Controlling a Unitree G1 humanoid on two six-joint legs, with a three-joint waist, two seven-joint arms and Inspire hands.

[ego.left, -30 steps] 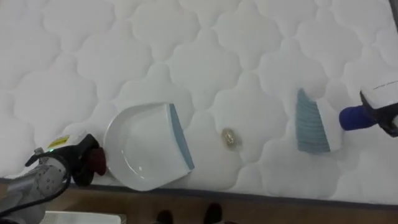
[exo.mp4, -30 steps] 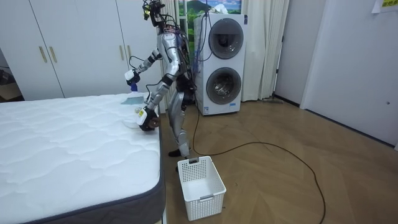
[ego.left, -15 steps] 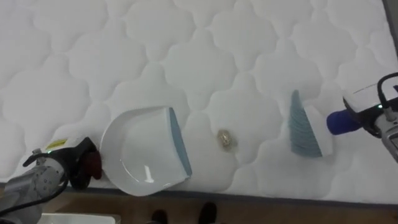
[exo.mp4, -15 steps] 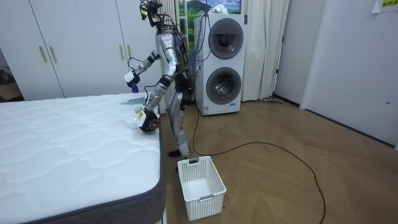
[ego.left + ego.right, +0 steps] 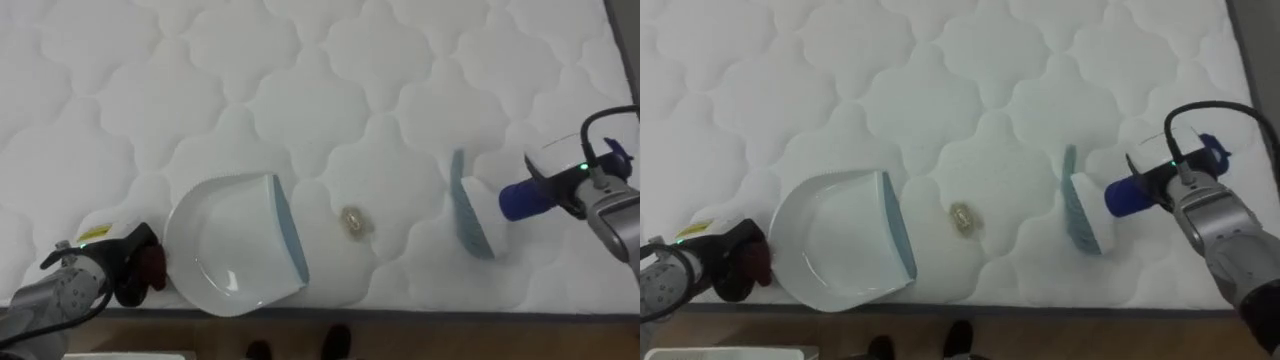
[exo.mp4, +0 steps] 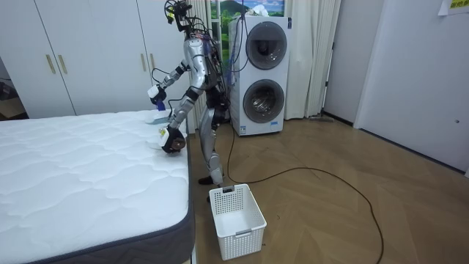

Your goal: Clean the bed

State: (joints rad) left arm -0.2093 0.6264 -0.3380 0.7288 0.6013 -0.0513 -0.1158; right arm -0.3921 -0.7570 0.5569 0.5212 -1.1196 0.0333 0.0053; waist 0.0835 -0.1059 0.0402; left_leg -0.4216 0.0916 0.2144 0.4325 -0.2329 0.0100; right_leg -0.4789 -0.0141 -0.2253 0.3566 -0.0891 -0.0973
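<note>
A white quilted mattress (image 5: 300, 60) was seen from above, with its near edge running along the bottom of the eye views. A white dustpan (image 5: 232, 245) with a blue lip was laid flat on the mattress close to that edge, its open mouth turned toward 3 o'clock. Its dark reddish handle, at the pan's 9 o'clock, was clasped by the left hand (image 5: 128, 262), whose dark fingers were curled tightly round it. A small crumpled yellowish scrap (image 5: 352, 222) was found on the mattress at 3 o'clock from the pan's lip, near it but apart. Further toward 3 o'clock, well clear of the scrap, a brush (image 5: 470, 217) with pale blue bristles was set against the mattress, bristles facing the scrap. Its blue handle was gripped by the right hand (image 5: 1170, 178), fingers wrapped round it. In the room view the robot was shown standing beside the bed (image 6: 88, 176), leaning over it with both arms lowered, while a white basket (image 6: 236, 220) was placed on the wooden floor by its feet and stacked washing machines (image 6: 262, 73) were seen behind it
</note>
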